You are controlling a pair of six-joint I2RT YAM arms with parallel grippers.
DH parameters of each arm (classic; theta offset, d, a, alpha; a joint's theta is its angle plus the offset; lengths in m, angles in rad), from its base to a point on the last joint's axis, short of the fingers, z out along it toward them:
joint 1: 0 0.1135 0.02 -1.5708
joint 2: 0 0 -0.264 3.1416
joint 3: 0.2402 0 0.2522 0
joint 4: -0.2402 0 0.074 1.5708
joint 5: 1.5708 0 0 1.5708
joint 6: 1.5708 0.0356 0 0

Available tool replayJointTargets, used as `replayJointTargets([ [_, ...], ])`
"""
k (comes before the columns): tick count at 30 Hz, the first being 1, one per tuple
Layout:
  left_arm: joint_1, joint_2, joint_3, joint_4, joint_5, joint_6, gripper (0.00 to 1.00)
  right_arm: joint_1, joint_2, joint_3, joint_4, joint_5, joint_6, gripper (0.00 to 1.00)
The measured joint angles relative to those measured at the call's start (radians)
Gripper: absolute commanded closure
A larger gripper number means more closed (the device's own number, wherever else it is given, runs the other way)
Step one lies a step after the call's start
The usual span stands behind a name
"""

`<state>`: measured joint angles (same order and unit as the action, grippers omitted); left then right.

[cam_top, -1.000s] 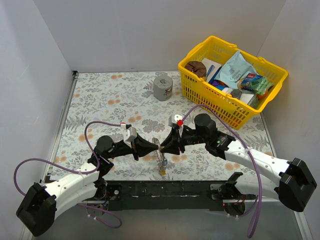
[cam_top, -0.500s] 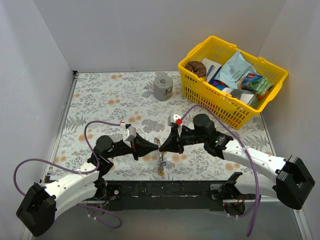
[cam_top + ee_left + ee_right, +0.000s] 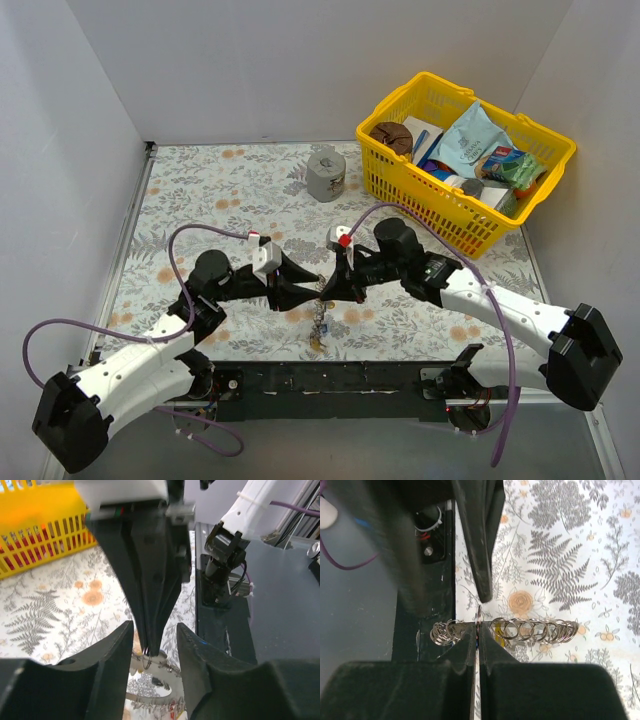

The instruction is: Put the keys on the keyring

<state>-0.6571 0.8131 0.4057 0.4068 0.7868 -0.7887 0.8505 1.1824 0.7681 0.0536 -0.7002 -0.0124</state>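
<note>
The keyring [image 3: 320, 318], a flat grey ring, hangs low over the flowered table between the two arms. My right gripper [image 3: 322, 292] is shut on its upper edge, pinching a thin wire ring there [image 3: 478, 616]. In the right wrist view the keyring [image 3: 517, 624] shows edge on, with several small wire rings threaded along it. The keys [image 3: 316, 343] dangle beneath it; a yellow one [image 3: 498, 639] shows behind the fingers. My left gripper [image 3: 303, 293] is open, with its fingers [image 3: 117, 645] on either side of the right gripper's tips. The keyring [image 3: 160, 667] hangs just below them.
A yellow basket [image 3: 430, 78] full of packets stands at the back right. A grey can [image 3: 325, 175] stands behind the grippers. The black mounting plate [image 3: 330, 380] runs along the near edge, just in front of the hanging keys. White walls close in the left, back and right.
The right gripper has shut on the keyring and the left gripper has opened and let go. The left gripper rose slightly, and the hanging keys swung a little left.
</note>
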Motion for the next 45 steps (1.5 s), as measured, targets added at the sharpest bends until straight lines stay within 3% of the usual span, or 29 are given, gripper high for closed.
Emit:
replayJointTargets([
  [3, 0.000, 0.009, 0.084, -0.094, 0.023, 0.066, 0.48, 0.000, 0.024, 0.055, -0.114, 0.016, -0.061, 0.99],
  [15, -0.001, 0.126, 0.175, -0.337, 0.117, 0.227, 0.54, 0.000, 0.097, 0.186, -0.421, -0.030, -0.254, 0.99],
  [35, -0.014, 0.272, 0.224, -0.373, 0.198, 0.268, 0.68, 0.000, 0.093, 0.192, -0.451, -0.066, -0.280, 0.99],
  [43, -0.021, 0.306, 0.232, -0.373, 0.212, 0.258, 1.00, 0.000, 0.093, 0.191, -0.445, -0.062, -0.278, 0.99],
  [45, -0.021, 0.313, 0.233, -0.374, 0.214, 0.258, 1.00, -0.001, 0.093, 0.191, -0.450, -0.059, -0.276, 0.99],
])
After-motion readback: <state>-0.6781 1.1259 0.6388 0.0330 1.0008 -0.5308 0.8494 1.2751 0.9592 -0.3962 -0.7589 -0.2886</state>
